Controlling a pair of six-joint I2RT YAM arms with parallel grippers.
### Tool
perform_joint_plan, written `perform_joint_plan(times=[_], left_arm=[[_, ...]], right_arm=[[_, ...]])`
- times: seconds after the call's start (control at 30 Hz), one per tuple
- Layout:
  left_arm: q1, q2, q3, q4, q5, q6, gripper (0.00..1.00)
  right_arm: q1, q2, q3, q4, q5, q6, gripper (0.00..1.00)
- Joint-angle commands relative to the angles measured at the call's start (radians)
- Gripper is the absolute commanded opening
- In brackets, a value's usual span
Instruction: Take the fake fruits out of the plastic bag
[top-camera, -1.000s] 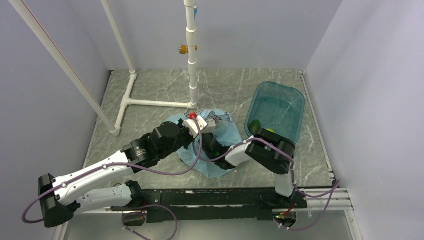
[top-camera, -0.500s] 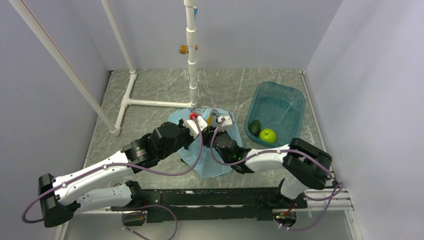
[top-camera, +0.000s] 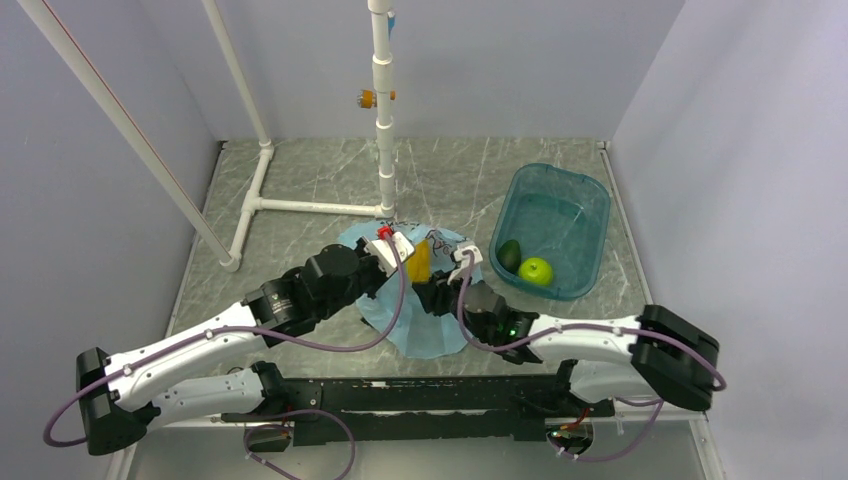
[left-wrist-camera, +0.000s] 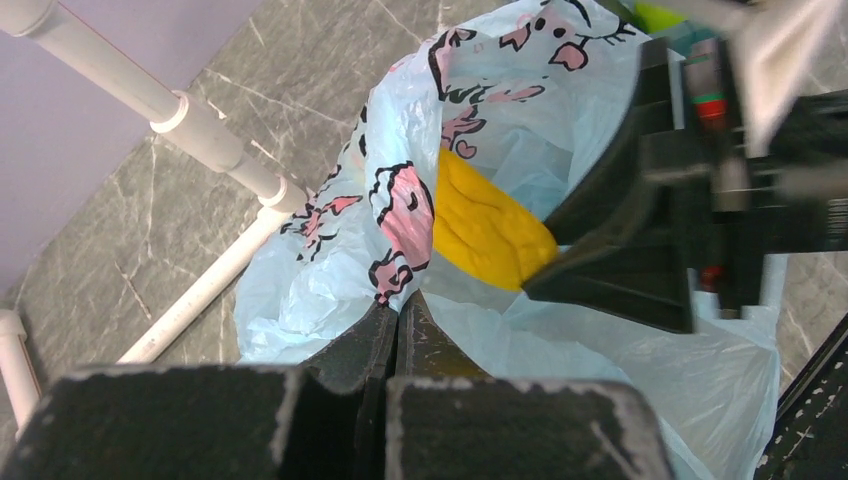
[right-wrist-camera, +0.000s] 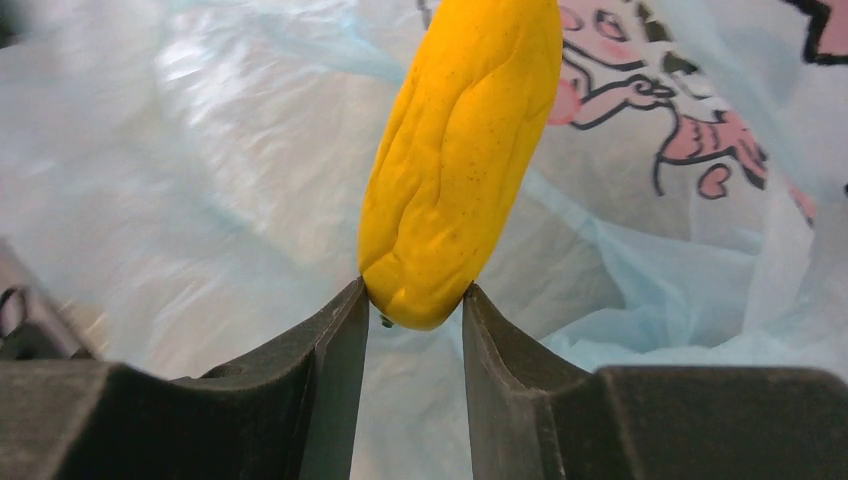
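Note:
The light blue plastic bag (top-camera: 432, 330) with pink print lies at the table's middle. My left gripper (top-camera: 403, 256) is shut on the bag's printed rim (left-wrist-camera: 400, 290) and holds it up. My right gripper (top-camera: 428, 285) is shut on the lower end of the yellow-orange fruit (top-camera: 418, 262), which stands upright at the bag's mouth. In the right wrist view the fruit (right-wrist-camera: 460, 150) sits between my fingertips (right-wrist-camera: 345, 310) with the bag (right-wrist-camera: 200, 150) behind. In the left wrist view the fruit (left-wrist-camera: 488, 230) shows inside the opening. The dark green oval fruit (top-camera: 509, 255) and the green apple (top-camera: 536, 270) lie in the teal tub (top-camera: 575, 200).
A white pipe frame (top-camera: 300, 207) with an upright post (top-camera: 384, 120) stands behind the bag. A slanted white pipe (top-camera: 130, 130) runs along the left. The walls close in on three sides.
My right arm has moved up and slightly right, its gripper has gone into the bag's mouth and shut on the yellow fruit, which now shows upright. My left gripper has kept its hold.

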Motion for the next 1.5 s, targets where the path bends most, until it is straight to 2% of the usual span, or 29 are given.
perform_joint_plan(times=[0.0, 0.17, 0.27, 0.4, 0.57, 0.8, 0.97, 1.1, 1.2, 1.3, 1.47], left_arm=[[-0.006, 0.011, 0.02, 0.029, -0.048, 0.0, 0.0], [-0.006, 0.027, 0.035, 0.015, -0.113, -0.008, 0.0], [-0.006, 0.048, 0.051, 0.002, -0.205, -0.027, 0.0], [-0.005, 0.074, 0.069, -0.019, -0.291, -0.038, 0.0], [-0.006, 0.07, 0.065, -0.016, -0.287, -0.043, 0.0], [-0.005, 0.072, 0.063, -0.016, -0.323, -0.042, 0.0], [-0.005, 0.101, 0.083, -0.042, -0.39, -0.051, 0.0], [-0.006, 0.1, 0.084, -0.036, -0.354, -0.044, 0.0], [-0.006, 0.087, 0.072, -0.026, -0.329, -0.04, 0.0], [-0.006, 0.079, 0.072, -0.023, -0.304, -0.035, 0.0], [-0.006, 0.066, 0.066, -0.016, -0.284, -0.033, 0.0]], right_arm=[[0.024, -0.169, -0.047, -0.074, -0.109, -0.021, 0.11], [0.031, -0.388, -0.091, -0.253, -0.147, -0.012, 0.08], [0.033, -0.528, -0.093, -0.406, -0.133, -0.004, 0.07], [0.032, -0.692, -0.052, -0.638, -0.024, 0.033, 0.07], [0.031, -0.807, 0.017, -0.854, 0.159, 0.082, 0.0], [0.028, -0.814, 0.097, -1.025, 0.347, 0.16, 0.0], [0.029, -0.813, 0.117, -1.088, 0.432, 0.197, 0.0], [0.019, -0.772, 0.158, -1.216, 0.547, 0.317, 0.0], [-0.007, -0.728, 0.198, -1.27, 0.593, 0.339, 0.0], [-0.079, -0.648, 0.241, -1.28, 0.581, 0.323, 0.0], [-0.309, -0.527, 0.286, -1.246, 0.441, 0.259, 0.0]])
